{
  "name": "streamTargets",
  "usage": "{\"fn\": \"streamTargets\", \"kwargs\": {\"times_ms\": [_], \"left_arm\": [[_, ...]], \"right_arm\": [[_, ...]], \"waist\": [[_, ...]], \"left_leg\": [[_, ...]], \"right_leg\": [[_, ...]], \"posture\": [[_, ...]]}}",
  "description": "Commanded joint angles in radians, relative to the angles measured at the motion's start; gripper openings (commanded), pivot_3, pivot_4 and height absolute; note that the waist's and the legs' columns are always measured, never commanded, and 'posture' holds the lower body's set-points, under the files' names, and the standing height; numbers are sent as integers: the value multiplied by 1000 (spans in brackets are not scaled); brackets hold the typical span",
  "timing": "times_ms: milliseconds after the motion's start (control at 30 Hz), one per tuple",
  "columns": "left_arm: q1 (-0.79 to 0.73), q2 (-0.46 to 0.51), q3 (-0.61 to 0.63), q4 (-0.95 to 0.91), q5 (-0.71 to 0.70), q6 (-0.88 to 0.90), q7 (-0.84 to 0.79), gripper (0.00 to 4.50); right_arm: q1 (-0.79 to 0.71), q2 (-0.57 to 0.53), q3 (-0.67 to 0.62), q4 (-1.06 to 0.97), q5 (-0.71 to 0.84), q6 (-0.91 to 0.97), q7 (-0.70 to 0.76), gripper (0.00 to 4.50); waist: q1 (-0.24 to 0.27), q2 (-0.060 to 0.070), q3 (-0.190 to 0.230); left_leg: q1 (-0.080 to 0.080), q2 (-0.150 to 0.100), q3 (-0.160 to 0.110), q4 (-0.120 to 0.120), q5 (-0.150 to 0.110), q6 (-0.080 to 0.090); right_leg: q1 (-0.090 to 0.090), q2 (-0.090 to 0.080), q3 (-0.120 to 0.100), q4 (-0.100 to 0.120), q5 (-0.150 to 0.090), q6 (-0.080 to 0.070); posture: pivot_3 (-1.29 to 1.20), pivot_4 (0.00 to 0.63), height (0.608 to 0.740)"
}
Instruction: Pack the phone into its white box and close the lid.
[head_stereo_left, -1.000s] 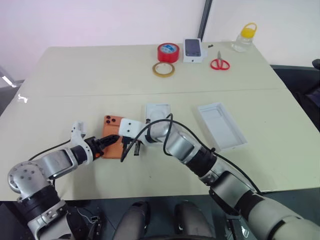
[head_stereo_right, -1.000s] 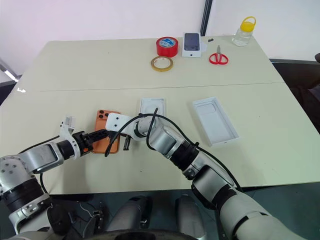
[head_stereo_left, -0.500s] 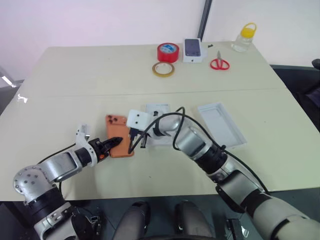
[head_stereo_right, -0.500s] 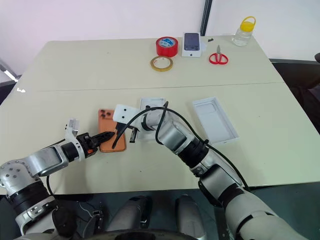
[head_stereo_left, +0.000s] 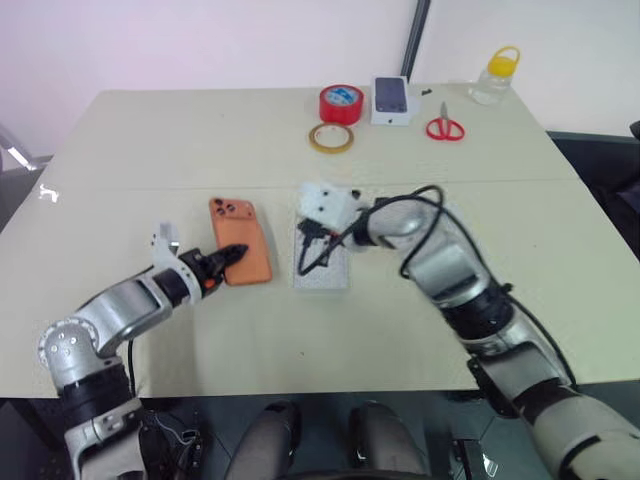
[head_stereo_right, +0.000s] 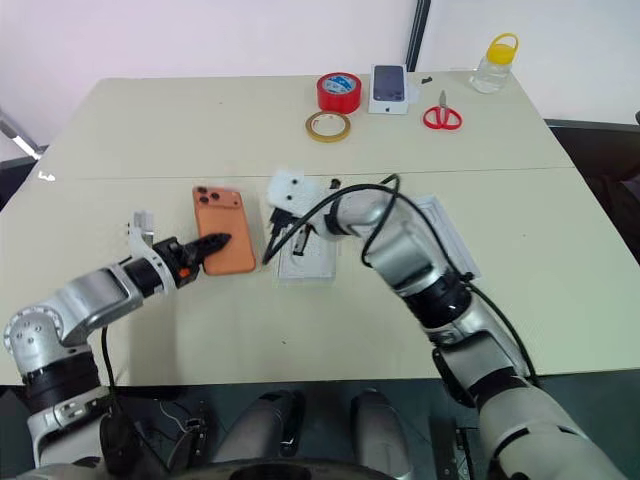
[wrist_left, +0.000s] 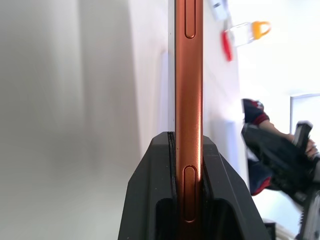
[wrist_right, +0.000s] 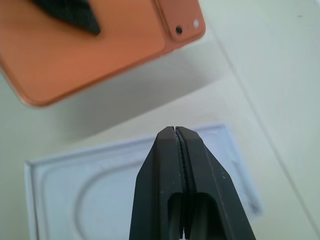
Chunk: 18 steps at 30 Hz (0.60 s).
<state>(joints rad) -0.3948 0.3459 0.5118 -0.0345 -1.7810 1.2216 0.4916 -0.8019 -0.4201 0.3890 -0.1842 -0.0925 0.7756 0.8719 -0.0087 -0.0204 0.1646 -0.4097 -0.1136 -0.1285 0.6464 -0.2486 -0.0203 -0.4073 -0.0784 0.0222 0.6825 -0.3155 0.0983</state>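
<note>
Beige table (head_stereo_left: 150, 150), left gripper (wrist_left: 189, 150) pinching phone (wrist_left: 189, 75)

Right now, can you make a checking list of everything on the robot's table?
Surface: pale table, a seam running across it.
Job's things: orange phone pinched at its near end and lifted; white box base beside the phone; white tray mostly hidden behind the right arm; lid: cannot tell.
Clutter: red tape roll, tan tape ring, small phone box, red scissors and yellow-capped jar along the far edge.
Grippers: left gripper shut on the phone; right gripper shut, holding nothing, above the box base.
Cables: black cable looping along the right wrist.
Surroundings: pale wall, dark post.
</note>
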Motion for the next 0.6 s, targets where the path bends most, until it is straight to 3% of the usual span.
{"fn": "streamTargets", "kwargs": {"times_ms": [33, 267, 600], "left_arm": [[-70, -1, -103, 20, -68, -64, 22, 94], [-201, -65, -264, 172, -5, -103, -2, 94], [-221, -64, -322, 243, 55, -71, -52, 94]], "right_arm": [[51, -59, -83, -100, 65, -48, 39, 0], [225, -219, -199, -238, 198, -104, 135, 0], [257, -275, -202, -222, 195, -130, 74, 0]], "waist": [[-2, 0, 0], [-9, -1, 1], [-1, -2, 1]], "left_leg": [[0, 0, 0, 0, 0, 0], [0, 0, 1, 0, 0, 0], [-1, 0, 2, 0, 0, 0]], "right_leg": [[0, 0, 0, 0, 0, 0], [-1, 0, 2, 0, 0, 0], [-1, 0, 2, 1, 0, 0]], "posture": [[0, 150, 740], [0, 150, 740], [0, 150, 740]]}}
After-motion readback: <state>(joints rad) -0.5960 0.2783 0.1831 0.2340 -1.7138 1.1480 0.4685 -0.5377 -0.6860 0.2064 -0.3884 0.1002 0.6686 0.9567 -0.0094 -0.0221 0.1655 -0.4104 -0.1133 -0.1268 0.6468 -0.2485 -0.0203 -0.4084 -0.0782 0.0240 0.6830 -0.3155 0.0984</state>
